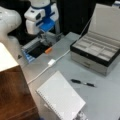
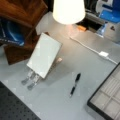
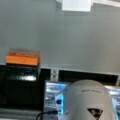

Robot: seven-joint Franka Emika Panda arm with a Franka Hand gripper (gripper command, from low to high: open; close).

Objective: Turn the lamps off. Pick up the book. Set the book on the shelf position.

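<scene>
Grey tabletop (image 1: 105,92) fills both front views. I find the large white spiral-bound notebook (image 1: 60,98) propped up on it at a front view's bottom, coil edge toward that view's left, just beside the reddish-brown glossy wooden cabinet (image 1: 13,95); it shows again (image 2: 44,55) against the cabinet (image 2: 23,11). I note a black pen (image 1: 83,82) near the notebook and an open grey compartment case (image 1: 96,51) at a front view's right. A white cable with an inline switch (image 1: 51,62) crosses the table. A white lampshade (image 2: 68,10) glows lit. My white-and-blue gripper (image 1: 50,40) hangs over an orange block (image 1: 48,50) at a front view's top, well apart from the notebook; I cannot tell its opening.
</scene>
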